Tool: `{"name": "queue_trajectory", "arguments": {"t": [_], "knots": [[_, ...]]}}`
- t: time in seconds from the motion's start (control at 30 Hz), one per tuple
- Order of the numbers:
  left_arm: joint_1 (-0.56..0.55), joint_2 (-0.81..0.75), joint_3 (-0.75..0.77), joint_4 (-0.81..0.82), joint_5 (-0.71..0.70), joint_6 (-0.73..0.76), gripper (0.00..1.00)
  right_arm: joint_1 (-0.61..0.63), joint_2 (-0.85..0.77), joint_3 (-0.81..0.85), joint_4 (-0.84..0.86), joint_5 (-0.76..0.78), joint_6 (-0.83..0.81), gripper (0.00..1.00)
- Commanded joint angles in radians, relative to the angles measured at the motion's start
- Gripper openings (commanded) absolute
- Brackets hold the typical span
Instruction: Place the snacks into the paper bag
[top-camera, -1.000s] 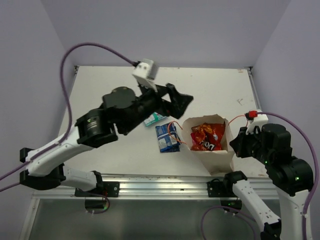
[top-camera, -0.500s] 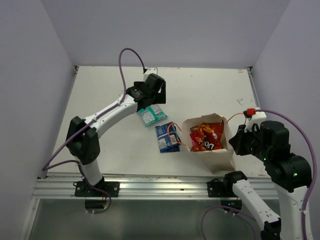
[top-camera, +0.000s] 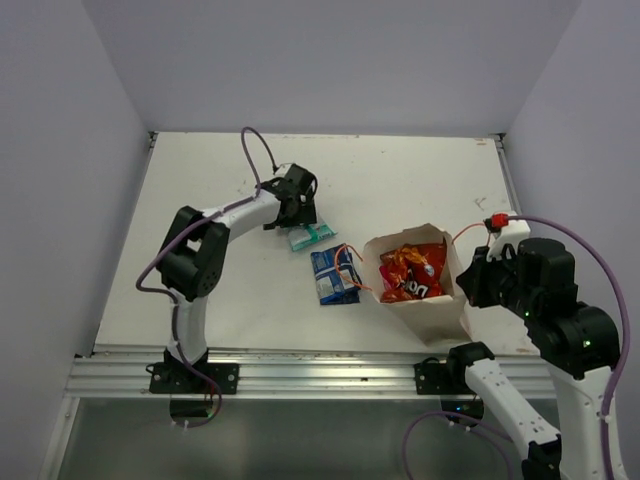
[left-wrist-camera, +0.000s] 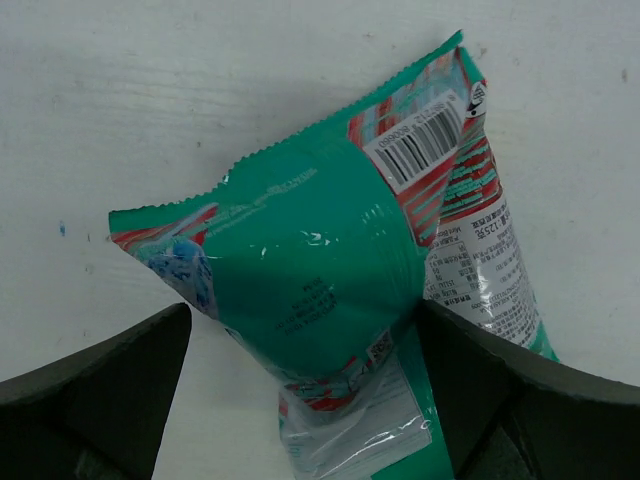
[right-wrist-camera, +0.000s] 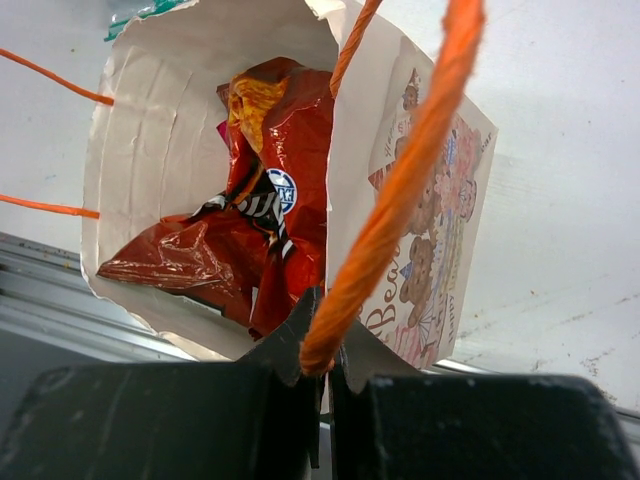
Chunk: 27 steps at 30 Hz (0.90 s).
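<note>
The left tool (top-camera: 297, 205) is lowered over the teal packet (top-camera: 312, 236) at the middle of the white tabletop (top-camera: 200, 290). Its jaws are spread to their widest and nothing is held. In the left wrist view a finger is seen on either side of the packet (left-wrist-camera: 310, 250), close to its edges. The packet lies flat. From above, its long axis runs roughly left to right across the tabletop, with the right end turned a little toward the far edge. The barcode end points away from the wrist camera.

The dark blue packet (top-camera: 333, 275) lies flat nearer the arms, its long axis running roughly near to far. It sits just left of the paper bag (top-camera: 440, 305).

The bag stands at the right with its mouth upward, and the crumpled red-orange Doritos packet (top-camera: 410, 272) is seen inside it, set roughly on end (right-wrist-camera: 260, 230). The right tool (right-wrist-camera: 325, 370) is pinched closed on the orange string handle (right-wrist-camera: 400, 190) of the bag, and the string arches loosely up from the jaws.
</note>
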Motion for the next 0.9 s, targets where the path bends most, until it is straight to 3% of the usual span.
{"name": "queue_trajectory", "arguments": {"t": [0.0, 0.03, 0.07, 0.13, 0.17, 0.2, 0.27, 0.47, 0.63, 0.87], "knots": [[-0.003, 0.024, -0.064, 0.042, 0.055, -0.040, 0.98, 0.000, 0.020, 0.001, 0.083, -0.017, -0.024, 0.00], [-0.004, 0.029, -0.076, 0.065, 0.074, -0.042, 0.95, 0.000, 0.023, 0.001, 0.086, -0.019, -0.024, 0.00], [-0.004, 0.030, -0.087, 0.074, 0.082, -0.040, 0.80, 0.000, 0.027, 0.000, 0.087, -0.021, -0.024, 0.00], [-0.004, 0.023, -0.098, 0.076, 0.080, -0.040, 0.45, 0.000, 0.032, -0.003, 0.093, -0.024, -0.026, 0.00], [-0.004, 0.020, -0.096, 0.070, 0.076, -0.043, 0.06, 0.000, 0.034, -0.005, 0.095, -0.025, -0.026, 0.00], [-0.004, 0.009, -0.076, 0.056, 0.062, -0.043, 0.00, 0.000, 0.037, -0.005, 0.098, -0.028, -0.026, 0.00], [-0.004, -0.012, -0.043, 0.021, 0.056, -0.026, 0.00, 0.001, 0.041, -0.008, 0.101, -0.036, -0.026, 0.00], [-0.081, -0.276, 0.078, 0.073, 0.072, 0.058, 0.00, 0.000, 0.040, -0.008, 0.103, -0.040, -0.024, 0.00], [-0.294, -0.442, 0.228, 0.103, 0.154, 0.081, 0.00, 0.000, 0.032, -0.006, 0.098, -0.044, -0.021, 0.00], [-0.512, -0.513, 0.162, 0.119, 0.172, 0.011, 0.00, 0.000, 0.030, 0.004, 0.095, -0.053, -0.017, 0.00]]}}
